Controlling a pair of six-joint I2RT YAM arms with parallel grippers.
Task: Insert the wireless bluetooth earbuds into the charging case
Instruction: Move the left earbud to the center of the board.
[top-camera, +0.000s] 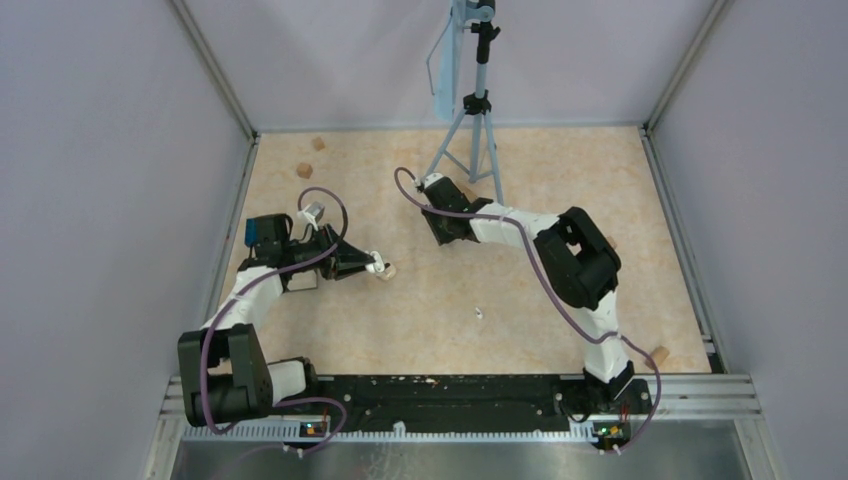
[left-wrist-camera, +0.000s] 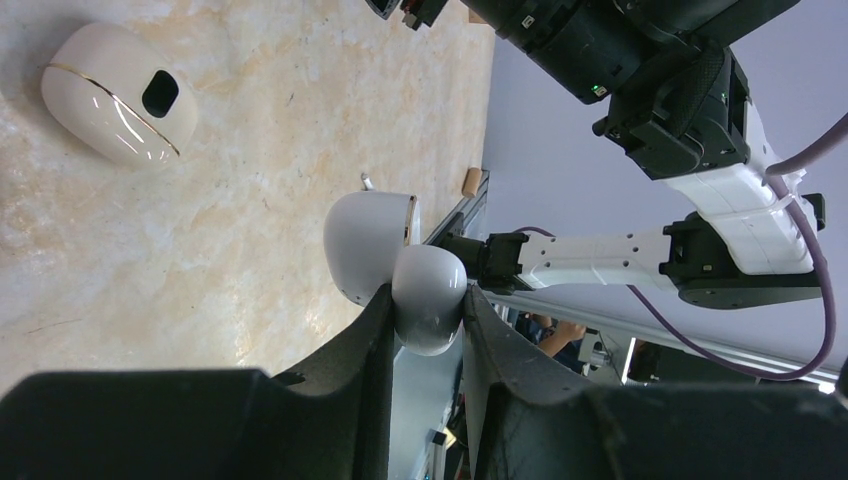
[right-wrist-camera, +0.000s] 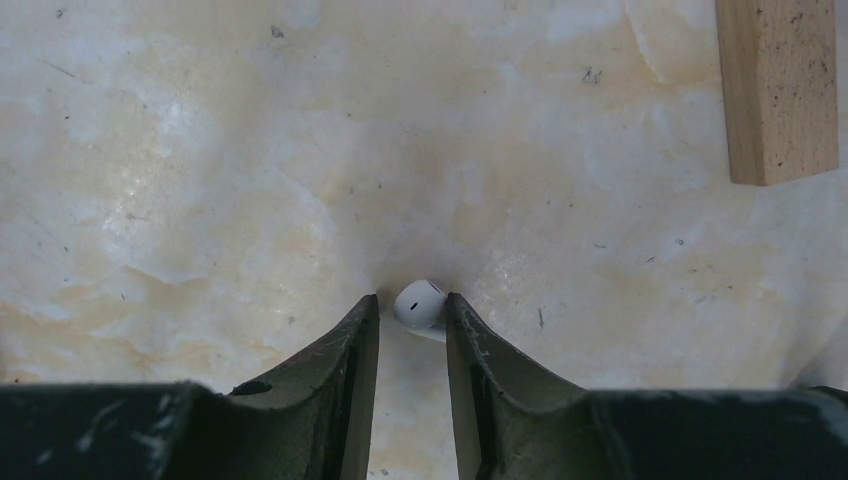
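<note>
The left arm (top-camera: 240, 300) rises from the near edge of the table (top-camera: 520, 300) with its elbow folded and reaches in from the left side. Its left gripper (left-wrist-camera: 425, 303) lies about level, fingers clamped on the charging case (left-wrist-camera: 365, 245). The right arm (top-camera: 580, 265) bends left toward the far middle (wrist pointing down). The right gripper (right-wrist-camera: 411, 300) pinches an earbud (right-wrist-camera: 420, 305) at its tips.

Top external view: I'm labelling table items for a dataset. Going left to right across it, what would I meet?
Two wooden blocks near the far-left corner → left gripper holding the white charging case → loose white earbud → lone wooden block by the right edge.
</note>
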